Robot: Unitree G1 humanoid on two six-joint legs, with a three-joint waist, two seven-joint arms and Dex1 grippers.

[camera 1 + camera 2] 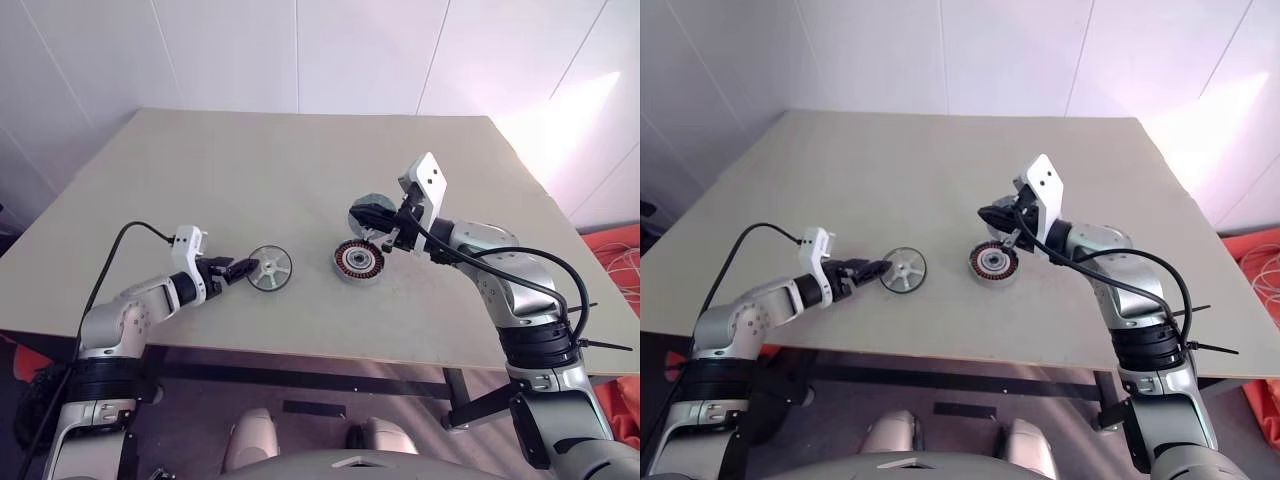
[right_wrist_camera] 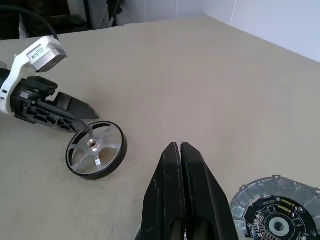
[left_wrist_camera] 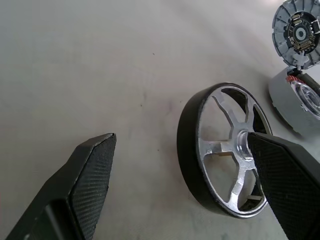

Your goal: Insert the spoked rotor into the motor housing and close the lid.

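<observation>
The spoked rotor [image 1: 269, 268] lies flat on the table [image 1: 300, 170], roughly at nine o'clock from the motor housing [image 1: 358, 262] and apart from it. It is a silvery wheel with a dark outer band, several spokes and a bright central hub, and it looks undamaged. The housing sits open, copper windings visible round a dark centre, with the lid [image 2: 277, 210] raised on edge at its far rim, about twelve o'clock of the cup; the lid's inner face shows a segmented grey ring round a dark hub. The left gripper [image 1: 243, 268] is at the rotor's nine o'clock side, fingers spread wide, one finger [image 3: 287, 180] over the hub area and the other [image 3: 82, 187] well outside the rim on bare table. The right gripper [image 1: 990, 215] is held above the housing beside the raised lid, fingers pressed together on nothing that can be seen. Risks, as judged: the left fingers do not straddle the rim evenly, so closing from here could catch one spoke or push the wheel sideways across the table rather than lift it. A flat, thin wheel also offers little edge to grip and may tip or slip out. The upright lid could fall shut, or be knocked by the right gripper, before the rotor is seated. Insertion has not yet begun.
</observation>
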